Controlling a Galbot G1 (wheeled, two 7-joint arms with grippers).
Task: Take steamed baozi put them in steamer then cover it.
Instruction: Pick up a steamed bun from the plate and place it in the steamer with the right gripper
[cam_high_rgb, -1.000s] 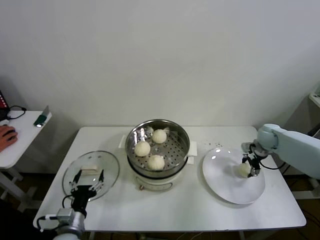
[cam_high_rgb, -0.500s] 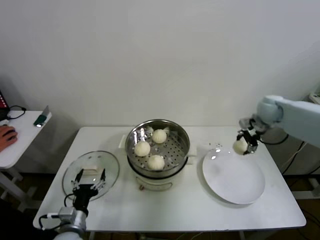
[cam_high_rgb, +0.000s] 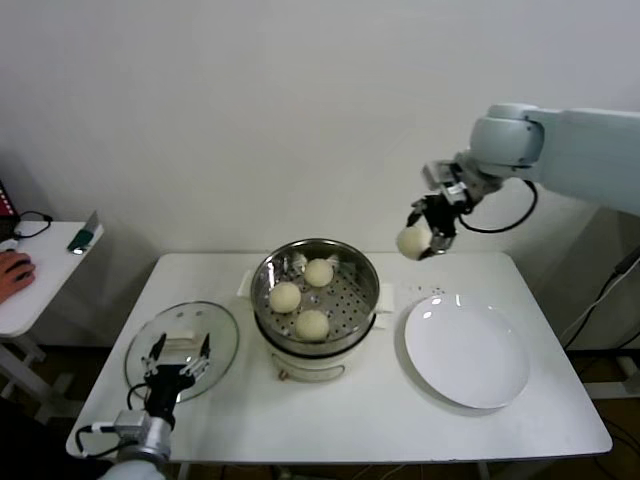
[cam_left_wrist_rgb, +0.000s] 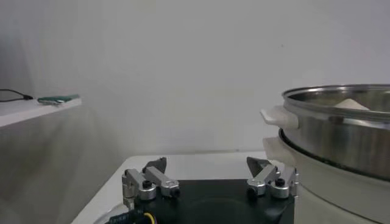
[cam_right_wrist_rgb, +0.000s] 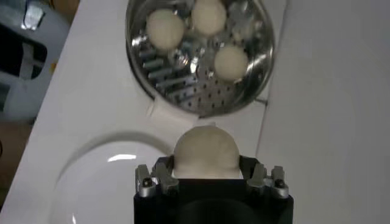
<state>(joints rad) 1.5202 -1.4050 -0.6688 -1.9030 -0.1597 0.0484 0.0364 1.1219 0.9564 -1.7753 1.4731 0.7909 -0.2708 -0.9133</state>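
The right tool (cam_high_rgb: 425, 235) grips a baozi (cam_high_rgb: 412, 242) in the air between steamer (cam_high_rgb: 316, 292) and plate (cam_high_rgb: 467, 352). The left tool (cam_high_rgb: 176, 362) hovers open over the glass lid (cam_high_rgb: 181, 348).

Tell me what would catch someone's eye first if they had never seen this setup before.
Probably the right end effector, raised above the table between the steamer and the bare white plate, shut on a baozi. Next, the three baozi lying on the steamer's perforated tray. The left end effector hovers open over the glass lid lying flat at the table's left.
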